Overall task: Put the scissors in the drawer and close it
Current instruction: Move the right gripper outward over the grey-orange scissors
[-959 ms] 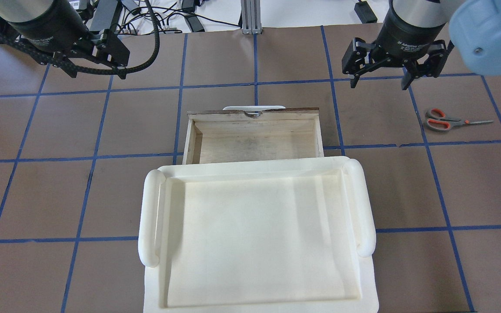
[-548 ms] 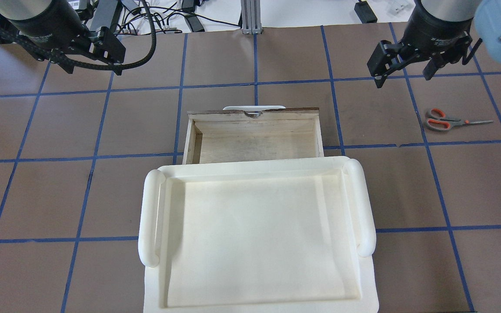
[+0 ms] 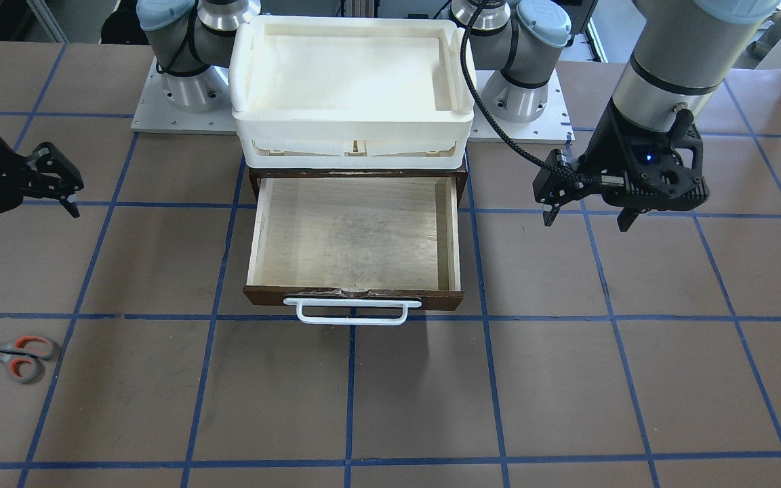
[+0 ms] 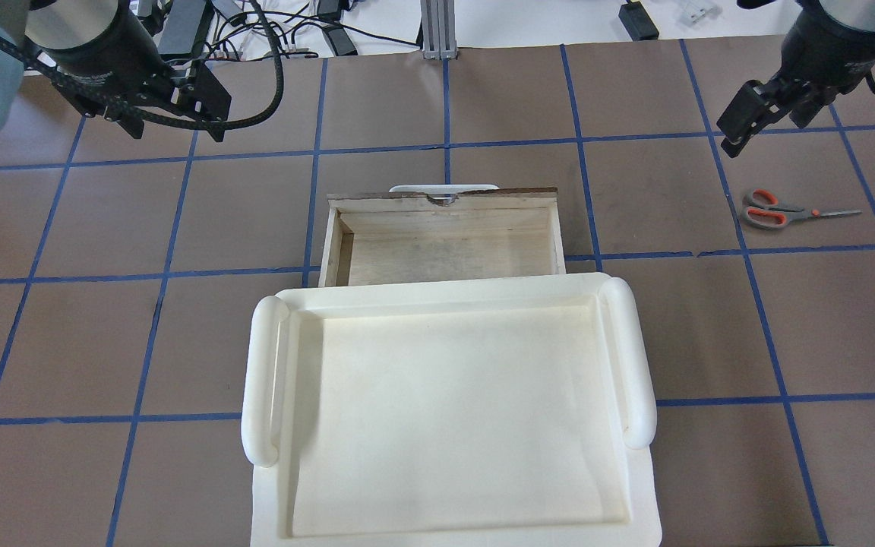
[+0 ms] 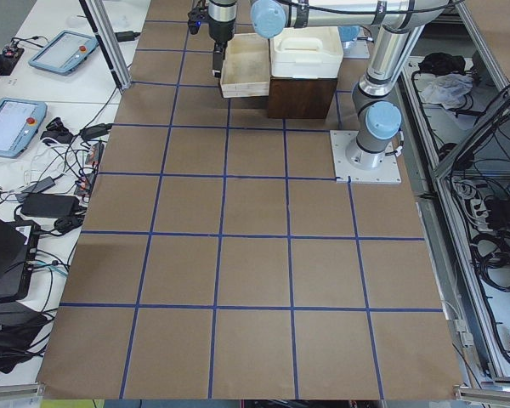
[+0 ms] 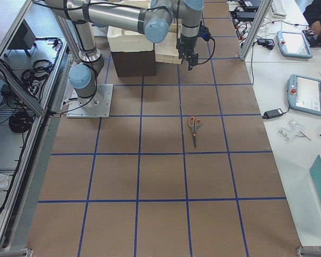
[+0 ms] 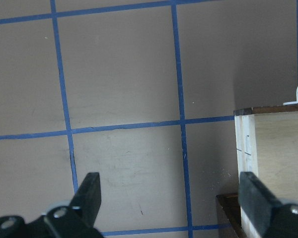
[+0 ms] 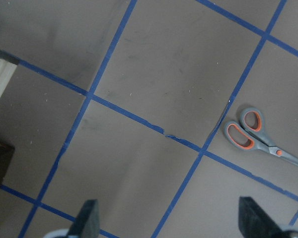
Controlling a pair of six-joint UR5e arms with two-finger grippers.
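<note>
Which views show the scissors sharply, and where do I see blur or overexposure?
Right wrist view: the scissors are sharp, the right gripper at the bottom edge slightly soft. Overhead view: the white tray is very bright, with little surface detail.

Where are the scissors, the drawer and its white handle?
scissors [image 4: 794,212], overhead view, grey shank next to the finger loops.
drawer [image 3: 353,234], front-facing view, bare wooden floor.
white handle [image 3: 353,320], front-facing view, middle of the bar.
</note>
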